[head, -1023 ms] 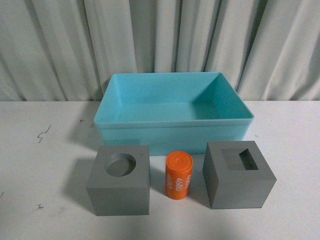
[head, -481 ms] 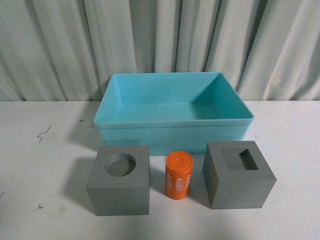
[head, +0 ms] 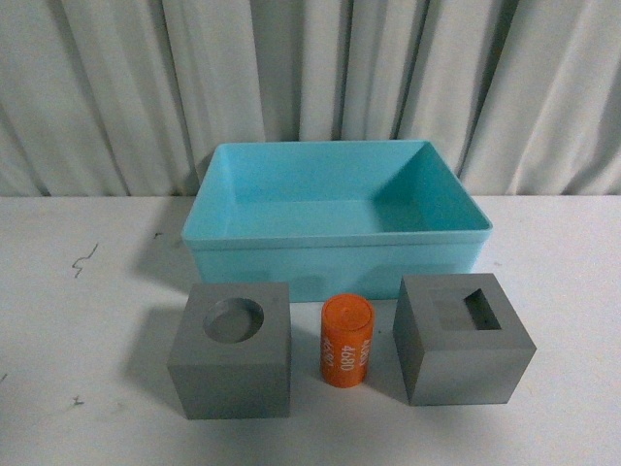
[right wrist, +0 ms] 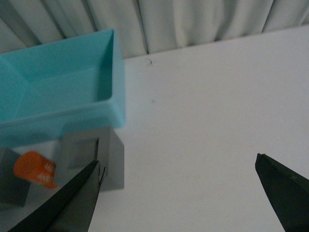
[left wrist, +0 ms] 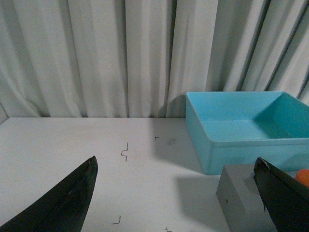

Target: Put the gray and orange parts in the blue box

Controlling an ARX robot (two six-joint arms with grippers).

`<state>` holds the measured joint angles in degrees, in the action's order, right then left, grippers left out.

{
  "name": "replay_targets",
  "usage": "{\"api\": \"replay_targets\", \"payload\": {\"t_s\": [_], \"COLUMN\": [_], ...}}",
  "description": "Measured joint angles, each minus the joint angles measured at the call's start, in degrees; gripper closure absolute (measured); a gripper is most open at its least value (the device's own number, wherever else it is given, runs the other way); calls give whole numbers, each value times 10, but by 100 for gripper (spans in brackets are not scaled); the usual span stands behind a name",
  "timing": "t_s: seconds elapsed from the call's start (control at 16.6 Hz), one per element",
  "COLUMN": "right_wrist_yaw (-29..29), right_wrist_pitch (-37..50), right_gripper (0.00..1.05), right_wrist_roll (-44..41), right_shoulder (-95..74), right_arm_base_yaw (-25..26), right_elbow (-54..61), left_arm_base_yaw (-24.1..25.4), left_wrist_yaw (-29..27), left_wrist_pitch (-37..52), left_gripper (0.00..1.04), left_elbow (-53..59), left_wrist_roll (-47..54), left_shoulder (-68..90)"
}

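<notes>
gray cubes [head: 233,361] and orange cylinder [head: 347,355] sit beside left claw [left wrist: 175,162] and right claw [right wrist: 177,160], both spread wide.

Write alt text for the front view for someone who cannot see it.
Three parts stand in a row on a white table: a gray cube with a round recess left, an orange cylinder middle, a gray cube with a rectangular recess right. Behind them sits the light blue box, nothing visible inside; no arm shows.

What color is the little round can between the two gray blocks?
The little can is orange with pale "4680" lettering, clearest in the front view.
</notes>
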<state>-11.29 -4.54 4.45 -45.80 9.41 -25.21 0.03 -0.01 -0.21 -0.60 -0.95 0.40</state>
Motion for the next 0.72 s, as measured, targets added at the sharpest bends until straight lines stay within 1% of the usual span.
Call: {"api": "replay_targets", "payload": {"t_s": [0.12, 0.18, 0.3, 0.6, 0.72], "right_wrist_yaw": [-26, -22, -16, 18, 34], "right_wrist_pitch": [25, 35, 49, 69, 78], "right_gripper": [6, 6, 6, 6, 6], "right_wrist_roll": [-57, -71, -68, -34, -17], "right_shoulder": [-170, -252, -359, -472, -505], "right_arm_base_yaw": [-9, -21, -53, -141, -151], "right_elbow": [-98, -122, -148, -179, -183], "left_arm_base_yaw": [0, 0, 0, 0, 0], "left_wrist_yaw": [0, 0, 0, 0, 0], "left_wrist_pitch": [0, 0, 0, 0, 0], "left_gripper": [7, 7, 7, 7, 7], "left_elbow": [0, 0, 0, 0, 0], "left_wrist_roll": [0, 0, 0, 0, 0], "left_shoulder": [0, 0, 0, 0, 0]}}
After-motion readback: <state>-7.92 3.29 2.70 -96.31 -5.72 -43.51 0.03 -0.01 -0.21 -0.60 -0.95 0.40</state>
